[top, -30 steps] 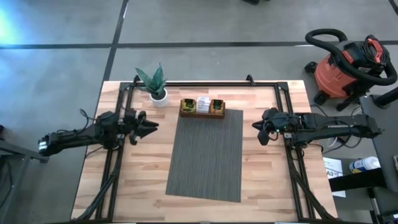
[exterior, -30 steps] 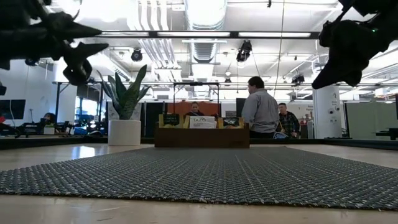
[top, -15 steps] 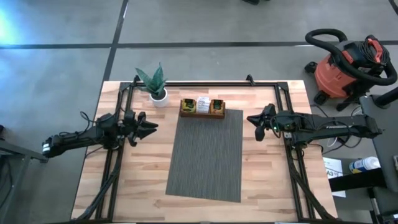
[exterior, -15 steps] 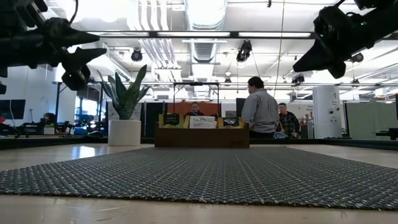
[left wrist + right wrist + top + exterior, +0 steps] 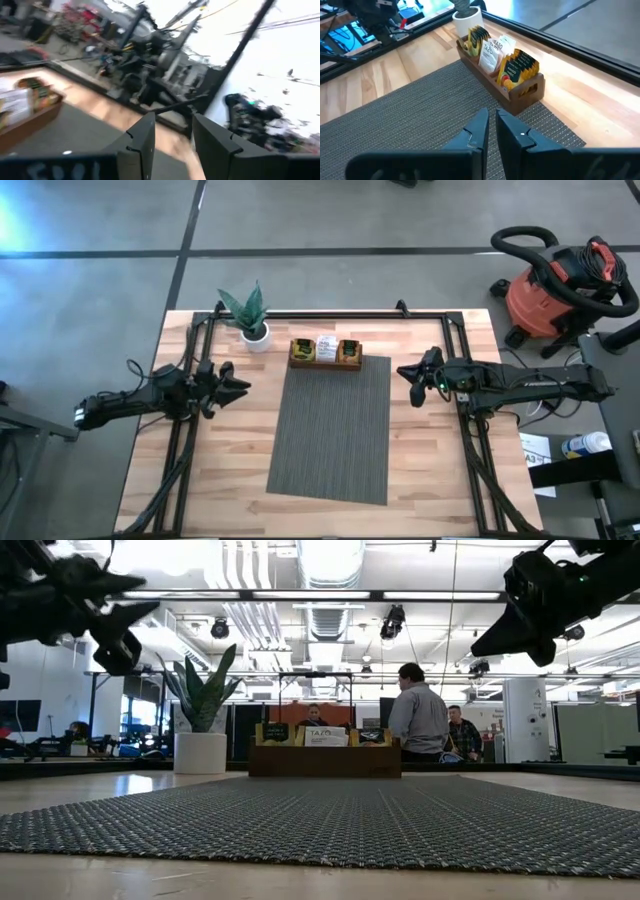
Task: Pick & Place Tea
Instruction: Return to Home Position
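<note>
Low view: mat (image 5: 330, 820) (woven) fronts tea (image 5: 325, 737), people (image 5: 417, 720) beyond.

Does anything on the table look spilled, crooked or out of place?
Nothing looks spilled: the tea sachets stand in the wooden organizer. Only the grey mat lies slightly askew to the edges of the table.

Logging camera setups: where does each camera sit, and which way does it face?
High: overhead, straight down on table; both arms, left gripper, right gripper.
Low: tabletop height, across grey mat to wooden tray; both grippers above.
Left wrist: faces across the mat; own fingers.
Right wrist: faces the tray; own fingers.
Low and right wrist share tray, plant.
</note>
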Robot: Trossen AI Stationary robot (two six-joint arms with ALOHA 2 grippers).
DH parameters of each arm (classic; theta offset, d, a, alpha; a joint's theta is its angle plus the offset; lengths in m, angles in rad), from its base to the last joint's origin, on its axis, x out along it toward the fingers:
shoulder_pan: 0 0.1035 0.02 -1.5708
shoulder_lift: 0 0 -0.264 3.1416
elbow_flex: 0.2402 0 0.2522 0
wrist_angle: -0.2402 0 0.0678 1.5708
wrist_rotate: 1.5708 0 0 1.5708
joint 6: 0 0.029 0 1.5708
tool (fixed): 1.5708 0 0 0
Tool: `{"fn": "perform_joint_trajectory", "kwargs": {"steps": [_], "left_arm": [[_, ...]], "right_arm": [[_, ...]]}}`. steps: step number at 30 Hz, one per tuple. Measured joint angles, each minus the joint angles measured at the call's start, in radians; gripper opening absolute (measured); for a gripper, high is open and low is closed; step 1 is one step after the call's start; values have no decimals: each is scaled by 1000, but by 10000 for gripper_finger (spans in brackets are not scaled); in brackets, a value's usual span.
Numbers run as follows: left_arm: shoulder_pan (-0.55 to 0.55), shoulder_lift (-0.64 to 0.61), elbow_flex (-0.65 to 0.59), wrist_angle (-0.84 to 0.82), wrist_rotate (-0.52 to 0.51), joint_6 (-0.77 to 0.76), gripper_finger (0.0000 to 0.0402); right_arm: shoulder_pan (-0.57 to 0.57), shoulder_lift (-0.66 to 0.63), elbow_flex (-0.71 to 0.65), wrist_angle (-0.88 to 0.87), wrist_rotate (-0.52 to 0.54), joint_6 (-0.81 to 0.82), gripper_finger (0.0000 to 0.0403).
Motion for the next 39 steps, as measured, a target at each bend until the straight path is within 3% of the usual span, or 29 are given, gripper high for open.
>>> {"fn": "perform_joint_trajectory", "kwargs": {"steps": [4, 7, 10, 12, 15, 39], "left_arm": [[-47, -15, 1, -14, 46, 58, 126], [-81, -15, 0, -93, 75, 294, 126], [-108, -15, 0, -115, -17, 549, 126], [-113, -16, -1, -132, -111, 614, 126], [-112, -16, 0, -151, -227, 612, 126], [-113, -12, 0, -143, -231, 557, 126]], "right_arm": [[-1, 0, 0, 0, -3, 0, 34], [-1, 0, 0, 0, -3, 0, 34], [0, 0, 0, 0, -2, 0, 34], [0, 0, -1, -1, -2, 0, 34], [0, 0, -1, 0, -2, 0, 34], [0, 0, -1, 0, -1, 0, 34]]}}
